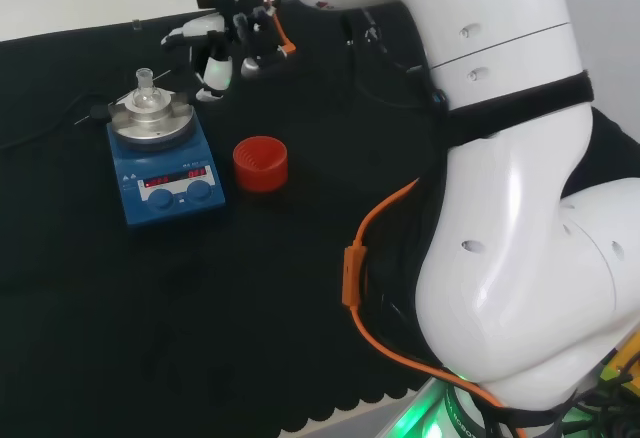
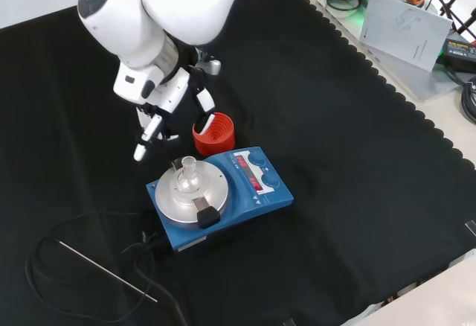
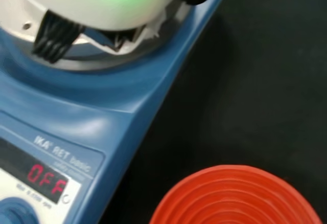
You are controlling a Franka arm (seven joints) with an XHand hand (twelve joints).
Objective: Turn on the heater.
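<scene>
Black cloth covers the bench [image 2: 357,192] from edge to edge, with a scalloped hem along its upper-right border in the front view. Beyond that hem, at the front view's upper right, lie a grey booklet and cables on a pale surface.

White arm links [image 1: 500,208] of the robot occupy the head view's right side, trailing an orange cable.

The blue hotplate heater with a round silver top plate [image 2: 219,196] stands near the middle of the cloth. Its control face carries a red lit display and two blue knobs [image 1: 198,191]. In the wrist view the display shows that the unit is off. The heater appears heavy, rigid and flat-based, so it should stay put under a push or turn. Contact belongs on a knob or switch at the control face, not on the plate. Which control powers it cannot be told.

The red ribbed ring stand [image 2: 214,134] sits just beside the heater, empty.

The black and white robot hand [image 2: 160,106] hangs above the cloth near the heater and the stand, fingers loosely extended, holding nothing.

A small clear glass flask [image 2: 187,177] stands on the plate; it is fragile and light, so avoid knocking it.

A thin metal rod on a black cable [image 2: 104,266] lies beside the heater.
</scene>
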